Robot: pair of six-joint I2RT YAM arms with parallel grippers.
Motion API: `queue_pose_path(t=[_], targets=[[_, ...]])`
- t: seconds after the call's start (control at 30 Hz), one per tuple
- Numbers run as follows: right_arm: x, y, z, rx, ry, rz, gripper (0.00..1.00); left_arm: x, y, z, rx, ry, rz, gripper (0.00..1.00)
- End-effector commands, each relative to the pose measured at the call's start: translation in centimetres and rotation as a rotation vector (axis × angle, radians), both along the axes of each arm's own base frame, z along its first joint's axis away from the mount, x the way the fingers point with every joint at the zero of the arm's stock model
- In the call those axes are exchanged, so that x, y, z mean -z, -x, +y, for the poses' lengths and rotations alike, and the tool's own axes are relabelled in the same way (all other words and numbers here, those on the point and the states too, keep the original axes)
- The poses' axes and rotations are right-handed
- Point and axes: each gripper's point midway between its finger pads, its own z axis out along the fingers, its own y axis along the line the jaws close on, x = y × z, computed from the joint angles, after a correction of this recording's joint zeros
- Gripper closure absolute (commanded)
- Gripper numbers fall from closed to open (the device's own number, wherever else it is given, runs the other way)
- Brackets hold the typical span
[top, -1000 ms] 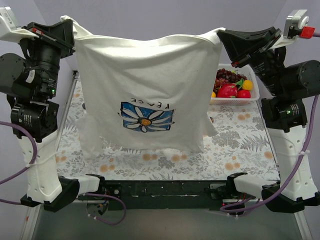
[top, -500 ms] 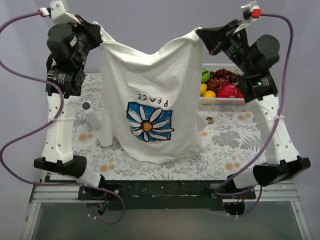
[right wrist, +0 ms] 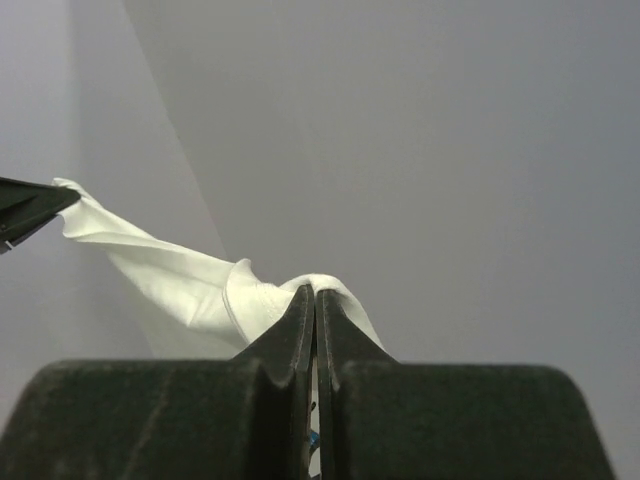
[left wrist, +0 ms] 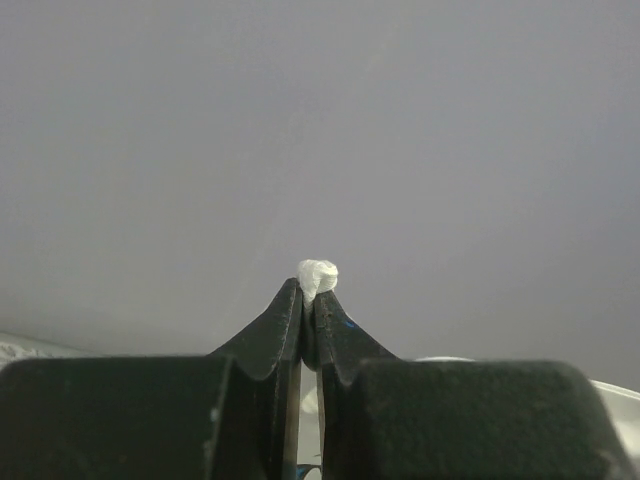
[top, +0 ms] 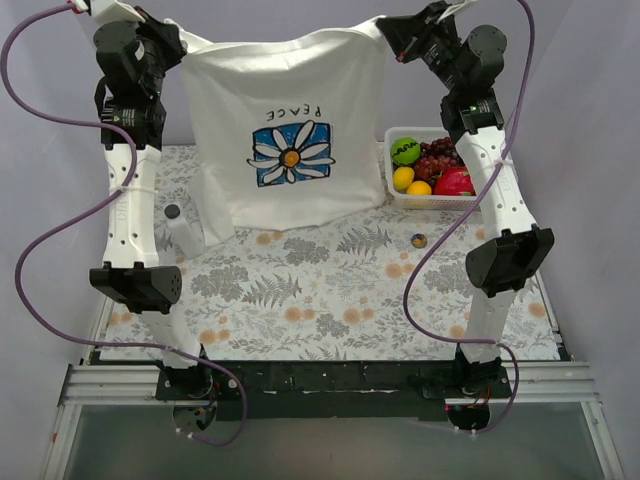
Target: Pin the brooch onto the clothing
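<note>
L pincer [left wrist: 308,292] & R pincer [right wrist: 316,296] each clenched on T-shirt [top: 290,100] shoulders, shirt hanging btwn them.

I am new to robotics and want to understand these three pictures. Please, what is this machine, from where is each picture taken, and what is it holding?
Two robot arms stand at the near edge of the table. The wide picture comes from a fixed camera above and behind them; the two close pictures come from a camera on each wrist. The left gripper and the right gripper are each shut on a corner of the white T-shirt, holding it spread between them. On the flowered cloth lie a small dark brooch and a basket of fruit.
</note>
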Motion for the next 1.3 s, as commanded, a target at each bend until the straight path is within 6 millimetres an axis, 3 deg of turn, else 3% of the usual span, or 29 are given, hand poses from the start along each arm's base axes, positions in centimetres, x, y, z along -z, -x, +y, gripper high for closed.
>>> queue_pose_path(t=[0.0, 0.07, 0.1, 0.13, 0.17, 0.23, 0.27, 0.3, 0.33, 0.37, 0.4, 0.43, 0.47, 0.5, 0.53, 0.57, 0.6, 0.63, 0.7, 0.73, 0.77, 0.8, 0.83, 0.9, 1.03, 1.27], targets=[[-11.1, 6.5, -3.5, 0.069, -0.114, -0.359, 0.99, -8.5, 4.8, 0.9, -0.003, 0.007, -0.261, 1.0], [-10.4, 6.2, -4.1, 0.082, -0.094, -0.346, 0.99, -9.0, 5.6, 1.2, -0.017, 0.009, -0.273, 1.0], [-9.7, 5.9, -4.2, 0.077, -0.085, -0.328, 0.99, -7.4, 4.9, 1.3, -0.027, 0.009, -0.238, 1.0], [-9.8, 6.7, -4.5, 0.075, -0.083, -0.33, 0.99, -7.9, 6.1, 1.4, -0.031, 0.012, -0.249, 1.0], [-7.4, 5.5, -4.4, 0.071, -0.068, -0.276, 0.99, -7.2, 6.2, 1.4, -0.028, 0.01, -0.235, 1.0], [-6.9, 6.9, -4.5, 0.061, -0.055, -0.273, 0.99, -3.4, 5.4, 1.1, -0.015, 0.018, -0.175, 1.0], [-2.8, 5.4, -4.4, 0.067, -0.027, -0.186, 0.99, -3.6, 6.9, 1.1, -0.009, 0.026, -0.189, 1.0], [-1.9, 5.8, -4.6, 0.072, -0.023, -0.182, 0.99, -2.4, 6.8, 1.1, -0.01, 0.029, -0.163, 1.0], [-1.4, 7.3, -5.0, 0.078, -0.024, -0.179, 0.99, 1.8, 5.7, 1.1, -0.017, 0.037, -0.074, 1.0], [0.1, 7.7, -5.1, 0.081, -0.022, -0.155, 0.99, 2.3, 6.8, 1.1, -0.017, 0.051, -0.066, 1.0], [5.7, 6.8, -5.2, 0.095, -0.009, -0.04, 0.99, 4.2, 6.9, 1.2, -0.022, 0.061, -0.026, 1.0], [5.4, 8.7, -5.7, 0.104, -0.021, -0.061, 0.99, 8.1, 6.8, 1.3, -0.028, 0.075, 0.052, 1.0], [6.8, 9.2, -5.9, 0.111, -0.019, -0.04, 0.99, 9.7, 7.2, 1.2, -0.026, 0.088, 0.078, 1.0], [11.4, 9.1, -6.1, 0.119, -0.002, 0.052, 0.99, 9.8, 8.7, 1.2, -0.025, 0.1, 0.073, 1.0], [12.0, 10.5, -6.2, 0.114, -0.001, 0.069, 0.99, 11.1, 9.1, 1.2, -0.027, 0.108, 0.096, 1.0], [13.9, 11.0, -6.3, 0.111, 0.009, 0.115, 0.99, 14.5, 9.3, 1.0, -0.021, 0.116, 0.166, 1.0], [15.5, 11.6, -6.3, 0.103, 0.018, 0.155, 0.99, 15.1, 10.6, 0.9, -0.015, 0.128, 0.183, 1.0], [18.8, 12.6, -6.3, 0.093, 0.034, 0.229, 0.99, 17.0, 11.0, 0.7, -0.011, 0.143, 0.225, 1.0], [22.7, 13.8, -6.3, 0.075, 0.063, 0.333, 0.99, 22.1, 12.3, -0.3, 0.029, 0.184, 0.351, 1.0], [26.0, 15.0, -6.3, 0.068, 0.083, 0.399, 0.99, 23.1, 13.2, -0.6, 0.038, 0.209, 0.374, 1.0], [28.3, 15.7, -6.4, 0.063, 0.103, 0.47, 0.99, 24.7, 13.7, -0.8, 0.042, 0.228, 0.417, 1.0], [30.1, 16.4, -6.5, 0.062, 0.121, 0.517, 0.99, 28.5, 14.8, -1.6, 0.07, 0.263, 0.52, 1.0], [31.2, 17.2, -6.7, 0.061, 0.133, 0.549, 0.99, 29.9, 15.6, -1.9, 0.08, 0.281, 0.561, 1.0], [35.9, 19.2, -7.0, 0.054, 0.175, 0.679, 0.99, 34.2, 17.6, -2.3, 0.073, 0.309, 0.704, 1.0], [41.1, 22.9, -7.4, 0.029, 0.209, 0.861, 0.99, 37.5, 20.5, -2.0, 0.025, 0.338, 0.846, 1.0], [47.2, 29.3, -8.8, 0.037, 0.296, 1.224, 0.99, 39.5, 25.3, -1.3, -0.04, 0.327, 0.996, 1.0]])
